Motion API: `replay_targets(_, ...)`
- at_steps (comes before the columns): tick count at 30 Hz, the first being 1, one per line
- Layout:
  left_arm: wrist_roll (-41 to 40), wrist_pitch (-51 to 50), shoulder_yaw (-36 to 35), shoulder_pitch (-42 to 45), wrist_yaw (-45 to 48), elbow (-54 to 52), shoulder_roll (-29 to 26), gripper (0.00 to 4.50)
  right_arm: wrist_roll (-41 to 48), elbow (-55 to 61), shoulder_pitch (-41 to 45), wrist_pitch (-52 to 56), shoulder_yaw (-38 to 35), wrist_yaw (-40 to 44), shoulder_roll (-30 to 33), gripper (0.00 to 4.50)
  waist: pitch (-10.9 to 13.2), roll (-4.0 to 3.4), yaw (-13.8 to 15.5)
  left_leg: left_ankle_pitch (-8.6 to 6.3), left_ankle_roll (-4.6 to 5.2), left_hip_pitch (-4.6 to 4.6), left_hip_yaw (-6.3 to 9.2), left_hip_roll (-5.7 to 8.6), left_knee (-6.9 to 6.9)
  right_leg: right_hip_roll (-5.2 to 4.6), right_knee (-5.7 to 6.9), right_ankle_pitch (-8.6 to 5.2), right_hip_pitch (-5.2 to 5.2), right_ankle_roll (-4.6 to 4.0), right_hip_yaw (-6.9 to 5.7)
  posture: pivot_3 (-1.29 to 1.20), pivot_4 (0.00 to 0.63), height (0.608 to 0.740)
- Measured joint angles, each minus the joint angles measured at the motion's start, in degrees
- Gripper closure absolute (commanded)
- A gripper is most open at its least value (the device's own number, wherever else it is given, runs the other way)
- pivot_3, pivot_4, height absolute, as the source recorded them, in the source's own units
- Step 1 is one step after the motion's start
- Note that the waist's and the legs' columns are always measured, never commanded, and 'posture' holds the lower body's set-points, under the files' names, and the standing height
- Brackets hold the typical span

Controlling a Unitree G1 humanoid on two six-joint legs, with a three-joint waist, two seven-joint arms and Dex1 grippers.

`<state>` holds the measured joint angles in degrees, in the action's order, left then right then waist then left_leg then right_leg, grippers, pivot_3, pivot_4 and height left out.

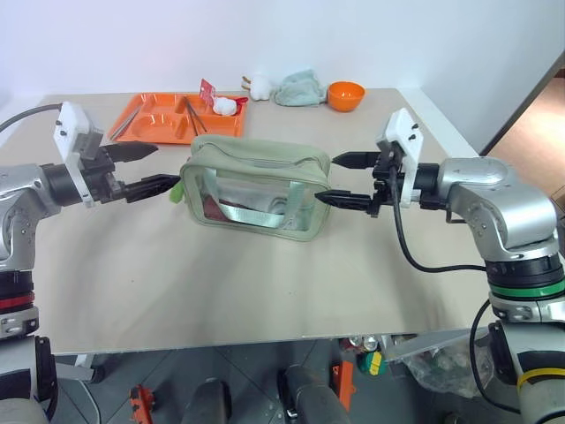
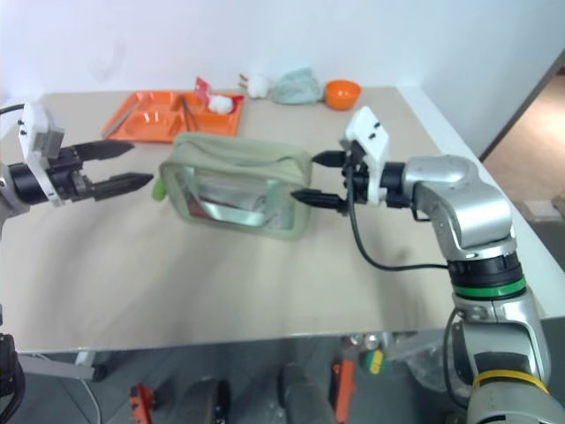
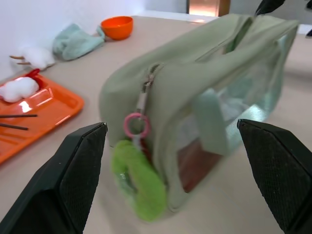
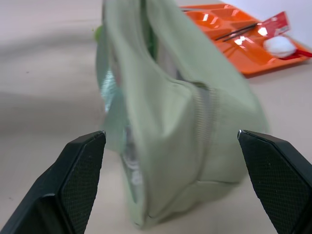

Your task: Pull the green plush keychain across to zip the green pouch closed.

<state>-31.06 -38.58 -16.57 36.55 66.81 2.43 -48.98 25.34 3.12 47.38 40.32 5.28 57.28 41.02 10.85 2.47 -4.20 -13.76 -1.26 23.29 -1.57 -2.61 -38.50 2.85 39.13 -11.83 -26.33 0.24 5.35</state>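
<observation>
Head views: a boxy sage-green fabric pouch with a clear plastic side window (image 1: 252, 187) stands upright near the middle of the beige table (image 1: 265, 283), its top zipper open, with a gap between its edges. The left gripper (image 1: 146, 170) hangs level just off the pouch's left end, its two black fingers spread wide and holding nothing. The right gripper (image 1: 346, 179) mirrors it at the right end, fingers equally spread and empty, the lower fingertip close to the pouch's end wall. Toward the far edge lie an orange compartment tray (image 1: 163, 119), a pale mint-green cloth lump (image 1: 299, 87) and an orange bowl (image 1: 345, 94).

Left wrist view: the small lime-green fuzzy plush keychain (image 3: 139, 183) hangs from a pink ring (image 3: 135, 125) on the zipper pull at the pouch's left end, between the parted fingers (image 3: 63, 183) and touching neither.

Right wrist view: the pouch's opposite end wall stands between the parted fingers (image 4: 68, 180), apart from both.
</observation>
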Motion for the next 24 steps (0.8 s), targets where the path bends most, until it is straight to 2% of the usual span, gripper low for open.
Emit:
replay_targets(6,-12.11,-10.53,-1.44,0.03,1.30,-8.37,-1.79,0.06,-0.76,-0.01,-0.10,-0.01,1.48,0.32,-0.73,0.00,0.00,0.00,-0.06,0.00,0.00,-0.05,0.03,-0.01,0.00,0.03,0.03,0.01,0.02,-0.02,-0.04,0.00,0.150,0.740)
replay_targets(12,-14.33,-11.75,0.48,1.90,1.50,-9.43,-3.27,0.06,-0.93,0.02,-0.28,0.03,1.60,0.17,-1.83,0.00,0.00,0.00,-0.06,0.01,0.00,-0.08,0.02,-0.01,0.01,0.07,0.03,0.02,0.02,-0.04,-0.03,0.00,0.150,0.740)
replay_targets(17,-15.23,-11.84,0.93,1.90,1.76,-9.43,-3.29,0.00,-1.07,0.07,-1.34,0.04,1.61,-0.13,-2.03,1.46,0.00,0.00,-0.07,0.00,0.00,-0.07,0.01,-0.01,0.02,0.06,0.02,0.01,0.01,-0.04,-0.02,0.00,0.150,0.740)
replay_targets(24,-16.28,-11.71,0.96,0.44,2.84,-9.65,-4.50,0.00,-1.27,0.07,-1.85,-0.04,1.60,0.08,-2.06,4.01,0.00,0.00,-0.08,0.01,0.00,-0.08,0.02,-0.02,0.03,0.08,0.02,0.01,0.01,-0.05,-0.03,0.00,0.150,0.740)
